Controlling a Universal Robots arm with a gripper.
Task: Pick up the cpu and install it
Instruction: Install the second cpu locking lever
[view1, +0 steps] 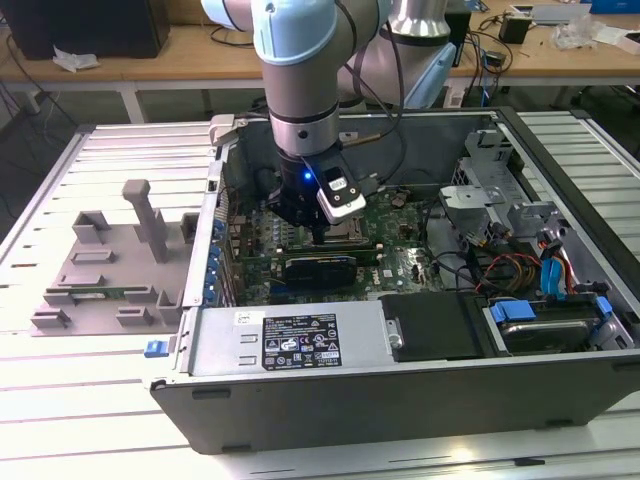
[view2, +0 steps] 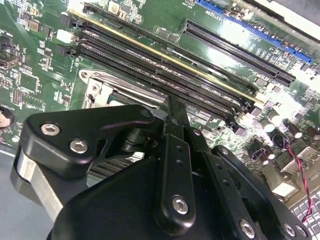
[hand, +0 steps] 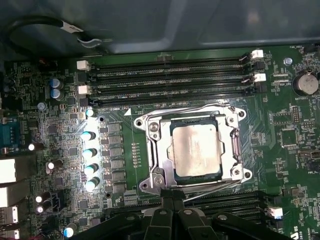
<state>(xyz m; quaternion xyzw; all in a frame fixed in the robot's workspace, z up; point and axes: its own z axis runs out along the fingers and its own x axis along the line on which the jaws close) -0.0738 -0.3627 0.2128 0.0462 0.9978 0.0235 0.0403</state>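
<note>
Black gripper (hand: 172, 200) linkage lies nearest in both wrist views, its fingers (view2: 172, 107) pressed together, empty, at the socket's (hand: 150, 150) edge. At centre of the first wrist view the cpu (hand: 195, 149) sits inside that frame. Exterior view adds the open computer case (view1: 300, 345) and arm (view1: 305, 90).

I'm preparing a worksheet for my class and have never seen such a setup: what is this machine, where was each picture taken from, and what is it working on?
A robot arm reaches down into an open computer case lying on a slatted table. The exterior view looks on from outside. Both wrist views ride on the arm, looking past its black gripper at the green motherboard. In the first wrist view the cpu, a shiny silver square, sits in its metal-framed socket, with the jaws together and holding nothing.
</note>
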